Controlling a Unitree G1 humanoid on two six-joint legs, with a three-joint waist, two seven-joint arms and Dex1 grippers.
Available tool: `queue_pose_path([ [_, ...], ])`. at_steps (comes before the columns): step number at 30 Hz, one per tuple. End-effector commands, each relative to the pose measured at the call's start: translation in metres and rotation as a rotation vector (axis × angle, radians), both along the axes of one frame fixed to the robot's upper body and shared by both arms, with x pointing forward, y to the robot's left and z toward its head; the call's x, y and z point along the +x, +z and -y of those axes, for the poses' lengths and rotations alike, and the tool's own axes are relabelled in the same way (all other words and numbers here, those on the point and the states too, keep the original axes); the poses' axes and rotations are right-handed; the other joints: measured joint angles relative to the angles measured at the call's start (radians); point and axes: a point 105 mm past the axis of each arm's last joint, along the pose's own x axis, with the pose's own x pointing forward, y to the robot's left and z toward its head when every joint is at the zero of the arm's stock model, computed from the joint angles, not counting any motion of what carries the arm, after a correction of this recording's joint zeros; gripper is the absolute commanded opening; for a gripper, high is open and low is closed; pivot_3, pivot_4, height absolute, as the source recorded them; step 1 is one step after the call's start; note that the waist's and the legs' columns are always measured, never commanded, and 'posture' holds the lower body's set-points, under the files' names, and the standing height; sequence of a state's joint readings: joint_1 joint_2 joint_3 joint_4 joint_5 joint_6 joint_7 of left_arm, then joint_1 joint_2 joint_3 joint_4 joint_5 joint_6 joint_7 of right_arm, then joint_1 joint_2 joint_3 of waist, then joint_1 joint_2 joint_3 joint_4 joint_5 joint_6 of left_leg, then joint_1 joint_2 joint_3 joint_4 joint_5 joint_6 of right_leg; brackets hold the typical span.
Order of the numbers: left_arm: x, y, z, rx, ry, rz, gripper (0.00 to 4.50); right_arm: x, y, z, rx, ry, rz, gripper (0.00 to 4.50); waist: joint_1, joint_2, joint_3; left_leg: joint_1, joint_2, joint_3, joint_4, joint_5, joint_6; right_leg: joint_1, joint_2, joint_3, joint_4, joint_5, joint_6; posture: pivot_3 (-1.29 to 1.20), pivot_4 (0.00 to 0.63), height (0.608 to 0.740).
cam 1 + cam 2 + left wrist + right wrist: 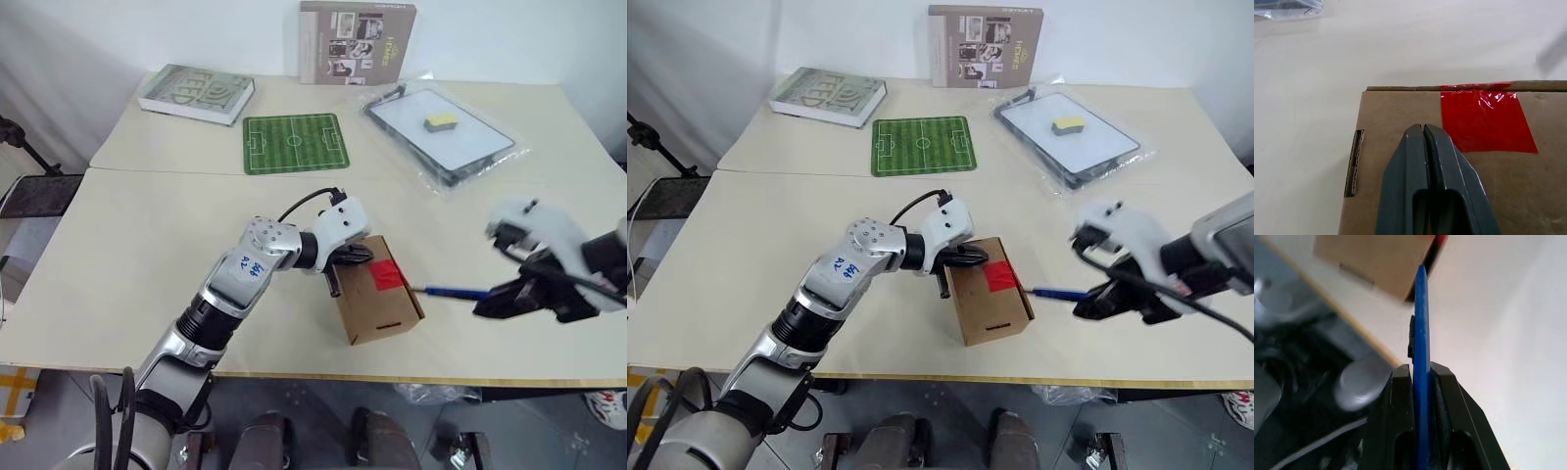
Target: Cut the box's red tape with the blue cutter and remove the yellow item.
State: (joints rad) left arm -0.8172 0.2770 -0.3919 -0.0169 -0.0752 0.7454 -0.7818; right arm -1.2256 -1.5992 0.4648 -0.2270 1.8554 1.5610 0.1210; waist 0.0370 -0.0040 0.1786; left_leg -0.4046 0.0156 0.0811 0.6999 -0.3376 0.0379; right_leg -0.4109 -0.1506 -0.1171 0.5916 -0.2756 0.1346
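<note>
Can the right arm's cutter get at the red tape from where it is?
Probably yes. The blue cutter, held in the right tool, points at the red tape across bare table; the left tool rests shut on the box beside it.

Pale beige table [147, 245], seam across top, so two tables pushed together. White wall [490, 39] directly behind table, evenly lit. On far part of table: grey book [196, 93] at left corner, green football-pitch mat [294, 143] beside it, grey printed carton [358, 42] upright against wall, plastic-wrapped whiteboard [441, 132] with yellow sponge [442, 120] on it. Black stand [29, 186] left of table. Grey floor [1176, 431] below front edge of table.
</note>
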Motion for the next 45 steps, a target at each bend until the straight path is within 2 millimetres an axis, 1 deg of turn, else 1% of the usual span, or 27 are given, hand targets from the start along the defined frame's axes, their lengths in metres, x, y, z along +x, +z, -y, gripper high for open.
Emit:
queue_pose_path([
  [1, 0.009, -0.020, -0.008, 0.049, 0.053, -0.062, 0.06, 0.026, 0.026, 0.012, 0.003, -0.081, 0.286, 0.14, 0.001, -0.001, 0.000, 0.000, 0.000, 0.000, 0.000, 0.000, 0.000, 0.000, 0.000, 0.000, 0.000, 0.000, 0.000, 0.00, 0.150, 0.740],
  [2, 0.010, -0.018, -0.008, 0.041, 0.056, -0.059, 0.06, 0.032, 0.028, 0.014, -0.001, -0.087, 0.339, 0.14, 0.003, -0.001, -0.001, 0.001, 0.000, 0.001, 0.001, 0.000, 0.000, 0.001, 0.000, 0.000, 0.000, 0.001, 0.001, 0.00, 0.150, 0.740],
  [4, 0.016, -0.008, -0.010, -0.001, 0.076, -0.046, 0.06, 0.046, 0.015, 0.017, 0.018, -0.084, 0.426, 0.14, 0.006, -0.001, -0.001, 0.001, -0.001, 0.002, 0.001, 0.000, 0.000, 0.000, 0.000, 0.002, 0.001, 0.002, 0.002, 0.00, 0.150, 0.740],
  [6, 0.021, -0.001, -0.013, -0.033, 0.089, -0.031, 0.06, 0.054, 0.005, 0.021, 0.044, -0.083, 0.506, 0.14, 0.010, -0.003, -0.001, 0.001, -0.001, 0.008, 0.002, 0.001, 0.000, 0.001, 0.000, 0.001, 0.001, 0.003, 0.003, 0.00, 0.150, 0.740],
  [9, 0.026, 0.026, -0.017, -0.162, 0.099, -0.030, 0.06, 0.072, -0.041, 0.049, 0.115, -0.180, 0.580, 0.14, 0.015, -0.004, -0.001, 0.000, -0.002, 0.011, 0.003, 0.001, 0.001, 0.000, 0.001, 0.001, 0.002, 0.003, 0.004, 0.00, 0.150, 0.740],
  [10, 0.026, 0.032, -0.018, -0.197, 0.097, -0.041, 0.06, 0.074, -0.054, 0.057, 0.129, -0.204, 0.599, 0.14, 0.017, -0.004, -0.002, 0.000, -0.002, 0.012, 0.003, 0.001, 0.001, 0.000, 0.001, 0.002, 0.002, 0.003, 0.004, 0.00, 0.150, 0.740],
  [11, 0.026, 0.035, -0.019, -0.214, 0.095, -0.049, 0.06, 0.075, -0.060, 0.060, 0.137, -0.212, 0.618, 0.14, 0.019, -0.004, -0.001, 0.000, -0.003, 0.011, 0.003, 0.002, 0.001, -0.001, 0.001, 0.002, 0.002, 0.003, 0.004, 0.00, 0.150, 0.740],
  [13, 0.020, 0.046, -0.025, -0.281, 0.069, -0.111, 0.06, 0.084, -0.093, 0.078, 0.172, -0.287, 0.612, 0.14, 0.015, -0.003, -0.001, -0.001, -0.005, 0.012, 0.003, 0.002, 0.001, -0.001, 0.001, 0.002, 0.002, 0.004, 0.005, 0.00, 0.150, 0.740],
  [14, 0.016, 0.048, -0.029, -0.299, 0.055, -0.148, 0.06, 0.088, -0.109, 0.084, 0.177, -0.318, 0.588, 0.14, 0.012, -0.003, -0.001, -0.001, -0.006, 0.012, 0.003, 0.002, 0.001, -0.001, 0.001, 0.002, 0.002, 0.004, 0.005, 0.00, 0.150, 0.740],
  [15, 0.013, 0.048, -0.033, -0.306, 0.047, -0.172, 0.06, 0.090, -0.119, 0.089, 0.173, -0.338, 0.582, 0.14, 0.009, -0.002, -0.001, 0.000, -0.006, 0.012, 0.003, 0.002, 0.000, -0.001, 0.001, 0.002, 0.002, 0.004, 0.005, 0.00, 0.150, 0.740],
  [16, 0.010, 0.045, -0.038, -0.301, 0.046, -0.198, 0.06, 0.093, -0.123, 0.093, 0.168, -0.355, 0.592, 0.14, 0.005, -0.002, -0.001, 0.000, -0.005, 0.012, 0.003, 0.002, 0.000, -0.001, 0.001, 0.002, 0.002, 0.004, 0.005, 0.00, 0.150, 0.740],
  [17, 0.006, 0.039, -0.044, -0.279, 0.046, -0.221, 0.02, 0.096, -0.126, 0.098, 0.169, -0.381, 0.602, 0.49, 0.002, -0.002, -0.001, 0.000, -0.005, 0.012, 0.002, 0.002, 0.000, -0.001, 0.002, 0.002, 0.002, 0.004, 0.005, 0.00, 0.150, 0.740],
  [19, -0.002, 0.026, -0.059, -0.223, 0.058, -0.247, 0.02, 0.098, -0.128, 0.102, 0.181, -0.406, 0.604, 0.49, -0.011, 0.001, -0.001, 0.001, -0.005, 0.012, 0.001, 0.003, -0.002, -0.001, 0.002, 0.002, 0.002, 0.004, 0.004, 0.00, 0.150, 0.740],
  [21, -0.013, 0.018, -0.072, -0.199, 0.056, -0.302, 0.02, 0.099, -0.125, 0.103, 0.166, -0.394, 0.629, 0.49, -0.018, 0.002, -0.001, 0.003, -0.004, 0.012, -0.001, 0.003, -0.002, -0.001, 0.002, 0.004, 0.003, 0.003, 0.004, 0.00, 0.150, 0.740],
  [24, -0.029, 0.012, -0.088, -0.191, 0.045, -0.374, 0.02, 0.098, -0.111, 0.097, 0.165, -0.353, 0.657, 0.49, -0.016, 0.002, -0.001, 0.004, -0.002, 0.012, -0.001, 0.004, -0.003, -0.001, 0.003, 0.004, 0.004, 0.003, 0.003, 0.00, 0.150, 0.740],
  [26, -0.039, 0.008, -0.099, -0.200, 0.054, -0.437, 0.00, 0.096, -0.100, 0.090, 0.179, -0.319, 0.671, 0.87, -0.016, 0.002, -0.001, 0.004, -0.001, 0.012, -0.001, 0.004, -0.003, -0.001, 0.003, 0.006, 0.004, 0.003, 0.003, 0.00, 0.150, 0.740],
  [27, -0.043, 0.005, -0.103, -0.197, 0.063, -0.449, 0.00, 0.095, -0.097, 0.087, 0.184, -0.305, 0.667, 0.91, -0.016, 0.002, -0.001, 0.005, -0.001, 0.011, -0.001, 0.004, -0.003, -0.001, 0.003, 0.007, 0.005, 0.003, 0.003, 0.00, 0.150, 0.740],
  [29, -0.043, -0.002, -0.109, -0.185, 0.097, -0.457, 0.00, 0.094, -0.097, 0.085, 0.183, -0.296, 0.654, 1.38, -0.011, 0.002, -0.001, 0.006, -0.001, 0.011, -0.001, 0.004, -0.003, -0.001, 0.003, 0.008, 0.005, 0.003, 0.003, 0.00, 0.150, 0.740],
  [30, -0.043, -0.005, -0.111, -0.184, 0.116, -0.457, 0.00, 0.094, -0.098, 0.087, 0.180, -0.300, 0.646, 1.69, -0.009, 0.002, -0.001, 0.006, -0.001, 0.011, -0.001, 0.004, -0.003, 0.000, 0.003, 0.008, 0.005, 0.003, 0.003, 0.00, 0.150, 0.740],
  [34, -0.040, -0.008, -0.111, -0.188, 0.145, -0.445, 0.00, 0.093, -0.105, 0.091, 0.152, -0.306, 0.600, 3.09, -0.008, 0.002, -0.001, 0.006, -0.002, 0.012, 0.000, 0.004, -0.003, 0.001, 0.001, 0.008, 0.005, 0.003, 0.003, 0.00, 0.150, 0.740],
  [36, -0.038, -0.006, -0.109, -0.214, 0.153, -0.439, 0.00, 0.094, -0.100, 0.090, 0.144, -0.307, 0.621, 3.81, -0.011, 0.002, -0.001, 0.006, -0.002, 0.012, -0.001, 0.004, -0.003, 0.001, 0.001, 0.008, 0.005, 0.003, 0.003, 0.00, 0.150, 0.740],
  [38, -0.037, -0.007, -0.109, -0.233, 0.171, -0.443, 0.00, 0.094, -0.090, 0.084, 0.141, -0.276, 0.655, 4.45, -0.013, 0.002, -0.001, 0.006, -0.003, 0.012, -0.001, 0.004, -0.003, 0.001, 0.002, 0.008, 0.005, 0.003, 0.003, 0.00, 0.150, 0.740],
  [40, -0.039, -0.013, -0.109, -0.235, 0.180, -0.459, 0.00, 0.097, -0.081, 0.075, 0.127, -0.238, 0.692, 4.45, -0.014, 0.002, -0.001, 0.007, -0.003, 0.012, -0.001, 0.004, -0.003, 0.000, 0.002, 0.008, 0.005, 0.003, 0.003, 0.00, 0.150, 0.740],
  [42, -0.043, -0.020, -0.106, -0.231, 0.179, -0.472, 0.00, 0.100, -0.081, 0.062, 0.136, -0.190, 0.667, 4.45, -0.020, 0.002, -0.001, 0.009, -0.003, 0.012, -0.002, 0.004, -0.003, 0.000, 0.002, 0.011, 0.006, 0.003, 0.003, 0.00, 0.150, 0.740],
  [45, -0.044, -0.025, -0.096, -0.267, 0.168, -0.493, 0.00, 0.110, -0.080, 0.026, 0.196, -0.086, 0.628, 4.45, -0.021, 0.002, -0.001, 0.012, -0.003, 0.012, -0.003, 0.004, -0.003, 0.001, 0.003, 0.012, 0.007, 0.003, 0.003, 0.00, 0.150, 0.740],
])
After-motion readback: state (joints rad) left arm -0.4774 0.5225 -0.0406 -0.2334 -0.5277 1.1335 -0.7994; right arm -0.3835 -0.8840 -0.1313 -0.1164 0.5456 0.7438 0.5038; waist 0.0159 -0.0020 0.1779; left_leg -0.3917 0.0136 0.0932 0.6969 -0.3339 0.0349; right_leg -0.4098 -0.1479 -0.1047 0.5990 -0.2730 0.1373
